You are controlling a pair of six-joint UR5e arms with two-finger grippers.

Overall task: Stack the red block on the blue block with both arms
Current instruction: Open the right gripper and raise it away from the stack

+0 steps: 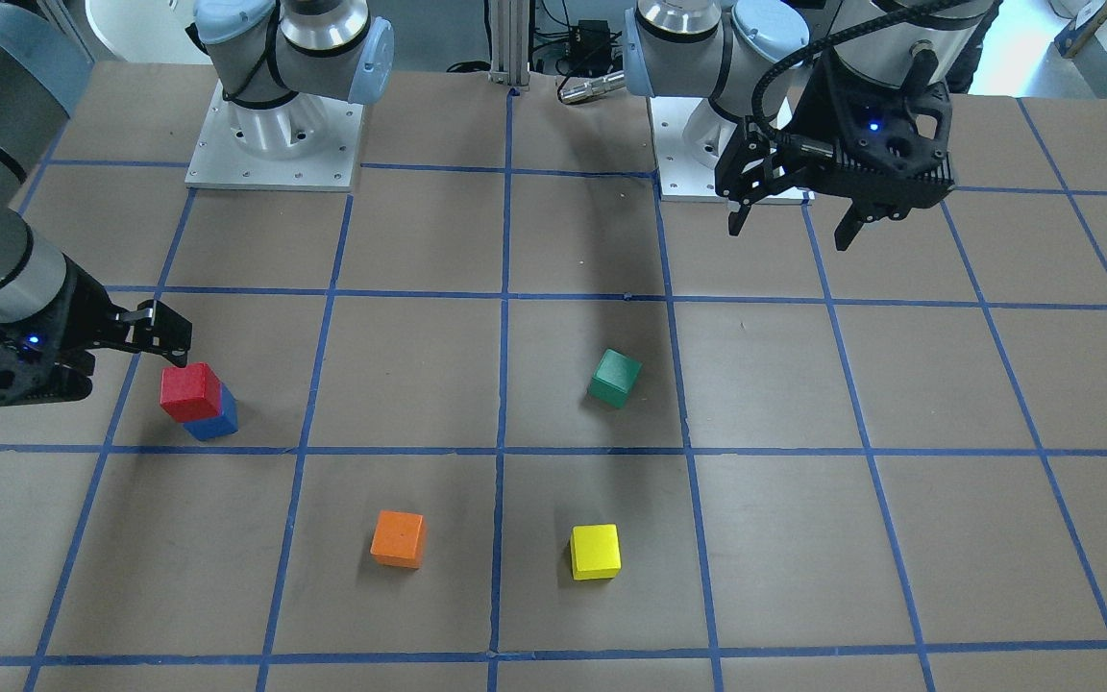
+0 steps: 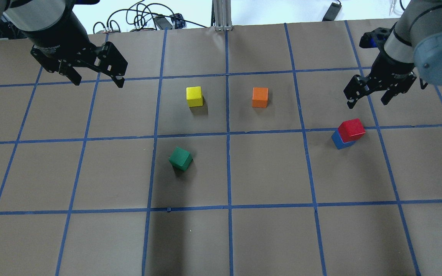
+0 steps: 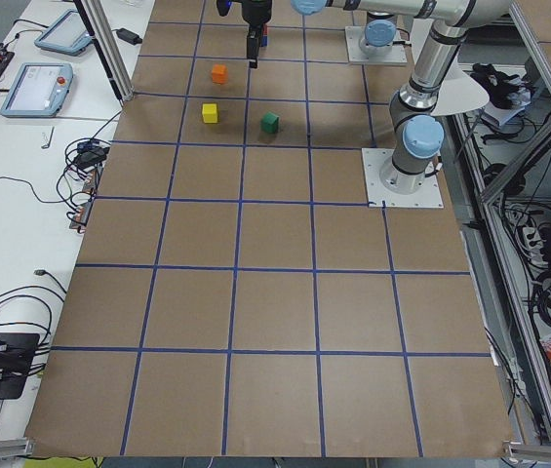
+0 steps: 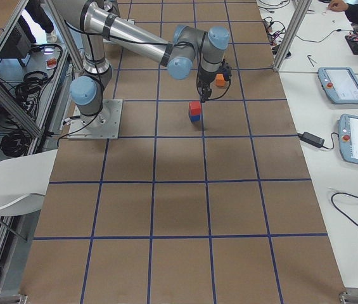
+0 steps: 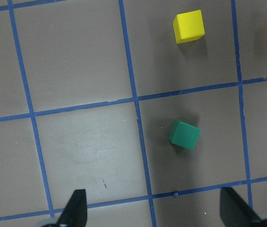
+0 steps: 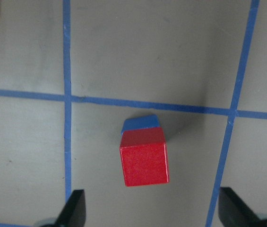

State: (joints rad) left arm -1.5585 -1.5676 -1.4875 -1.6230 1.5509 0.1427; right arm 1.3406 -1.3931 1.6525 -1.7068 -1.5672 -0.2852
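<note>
The red block (image 2: pixel 352 129) rests on top of the blue block (image 2: pixel 338 140) on the desk (image 2: pixel 267 230), touching it. It sits slightly skewed, so a strip of blue shows along 2 sides. The right end effector (image 2: pixel 366 102) hangs above and just beyond the blue block, on the side away from the robot base, with its jaws spread wide and nothing between them. The left end effector (image 2: pixel 99 83) is well apart from the blue block, also spread wide and empty. The green block (image 2: pixel 180 158), the yellow block (image 2: pixel 194 96) and the orange block (image 2: pixel 260 97) all lie well apart from the blue block. Handling assessment: the red block appears to be a small rigid cube, probably light, with matte faces that should resist slipping. It is unlikely to deform or break under a firm pinch. If regrasping is required, take hold on 2 opposite vertical faces at mid-height, with the fingertips kept above the top of the blue block. The stack has no restraint, so any sideways contact could shift either cube. The stacking step appears complete.
</note>
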